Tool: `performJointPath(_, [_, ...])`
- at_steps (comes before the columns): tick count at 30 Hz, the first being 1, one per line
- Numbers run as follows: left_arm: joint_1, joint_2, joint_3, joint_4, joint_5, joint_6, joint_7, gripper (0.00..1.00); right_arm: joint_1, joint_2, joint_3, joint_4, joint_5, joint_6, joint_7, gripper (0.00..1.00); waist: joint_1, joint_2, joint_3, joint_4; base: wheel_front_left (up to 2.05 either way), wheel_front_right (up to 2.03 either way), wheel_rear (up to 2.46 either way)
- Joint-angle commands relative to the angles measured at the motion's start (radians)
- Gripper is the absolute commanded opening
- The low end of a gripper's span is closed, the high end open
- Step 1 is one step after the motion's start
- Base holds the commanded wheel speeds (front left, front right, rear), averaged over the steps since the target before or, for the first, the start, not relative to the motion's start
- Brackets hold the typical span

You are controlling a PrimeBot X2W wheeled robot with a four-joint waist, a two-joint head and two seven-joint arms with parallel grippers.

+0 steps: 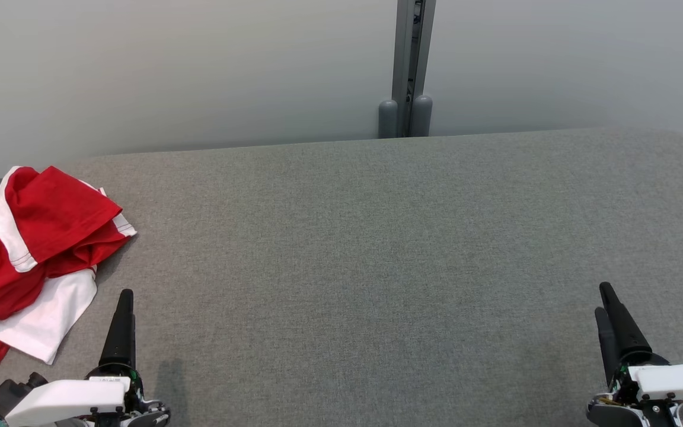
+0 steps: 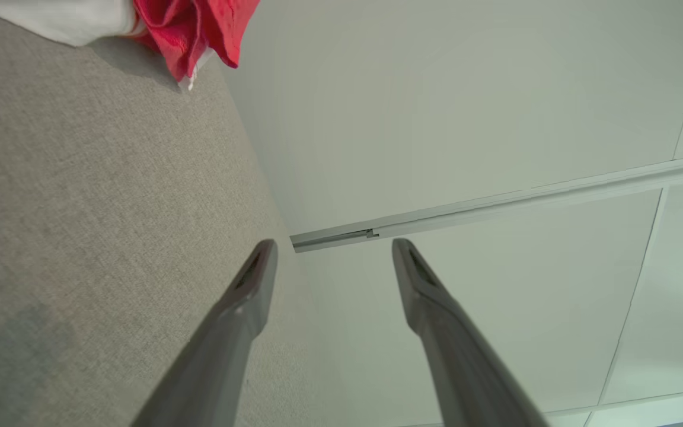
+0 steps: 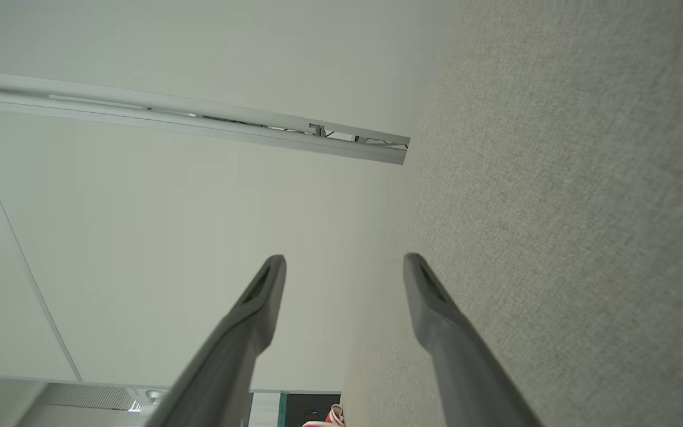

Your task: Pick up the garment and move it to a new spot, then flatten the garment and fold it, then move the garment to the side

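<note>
Nearest, at the bottom corners of the head view, both grippers sit over the grey fabric-covered table (image 1: 377, 267), fingers pointing away from the robot. The left gripper (image 1: 123, 302) has its two dark fingers parted, as its wrist view shows, with nothing between them. The right gripper (image 1: 603, 299) is likewise spread wide and holds nothing. Just beyond the left gripper and off to its left, the garment (image 1: 33, 237) lies crumpled at the table's left edge, apart from the fingers. Its red cloth is bunched on top, a white sleeve spills toward the near side, and a white band curves across the red. Farther on, the table runs to its far edge, where a pale wall (image 1: 199, 59) rises, with a grey upright post (image 1: 408, 59) near its middle.
</note>
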Motion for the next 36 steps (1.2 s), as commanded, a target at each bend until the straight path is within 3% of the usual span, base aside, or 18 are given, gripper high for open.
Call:
performJointPath(1, [-0.015, 0.01, 0.003, -0.018, 0.037, -0.002, -0.009, 1.0, -0.024, -0.013, 0.002, -0.017, -0.034, 0.001, -0.014, 1.0, 0.0, 0.0, 0.0, 0.0, 0.0, 0.0, 0.0])
performJointPath(17, [0.005, 0.013, -0.02, -0.023, 0.38, 0.012, -0.076, 1.0, -0.009, -0.004, 0.01, -0.016, -0.342, 0.001, -0.08, 1.0, 0.0, 0.0, 0.0, 0.006, 0.0, 0.0, 0.0])
performJointPath(36, [0.016, 0.016, -0.042, -0.003, 0.68, 0.054, -0.138, 1.0, -0.004, -0.003, 0.023, 0.0, -0.63, 0.001, -0.143, 1.0, 0.0, 0.0, 0.002, 0.012, 0.0, 0.0, 0.0])
